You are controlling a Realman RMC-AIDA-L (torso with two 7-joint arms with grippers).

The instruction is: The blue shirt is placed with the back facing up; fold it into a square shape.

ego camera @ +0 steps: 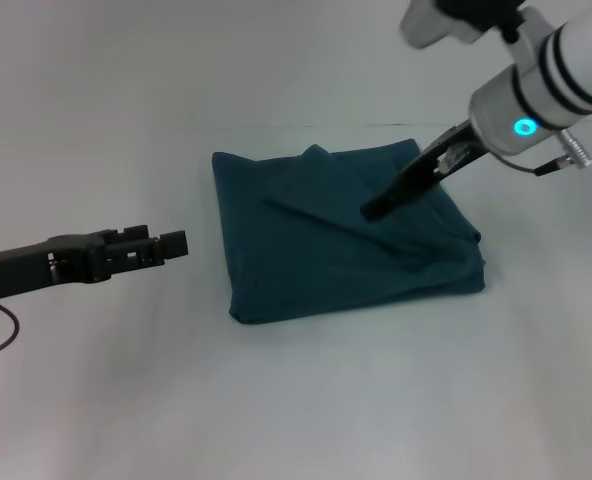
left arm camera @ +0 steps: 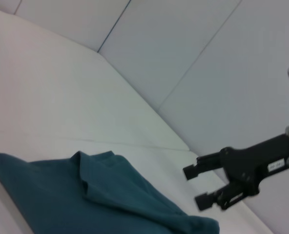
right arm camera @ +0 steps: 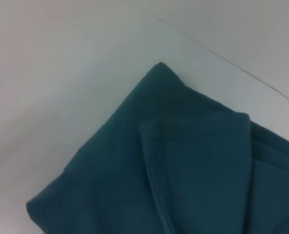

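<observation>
Hovering over the blue shirt (ego camera: 346, 235): right pincer (ego camera: 376, 210), fingertips low over the top layer, near the middle of the bundle. From the left wrist view, right pincer (left arm camera: 199, 186) released, two fingers apart, nothing between them; contact with the cloth not certain.

Shirt directly beneath and slightly forward of the right pincer, lying on the white worktop (ego camera: 276, 400) as a compact, roughly square stack. Loose flap on top, its crease running diagonally from the far corner toward the near right corner; same flap seen in the right wrist view (right arm camera: 198, 170).

Left pincer (ego camera: 171, 243) well off to the side, above bare worktop, shirt's near edge lying to its right. Its fingers are apart.

Judgement: fold nearly complete; right arm clearly the nearer one for any flattening of the flap.
</observation>
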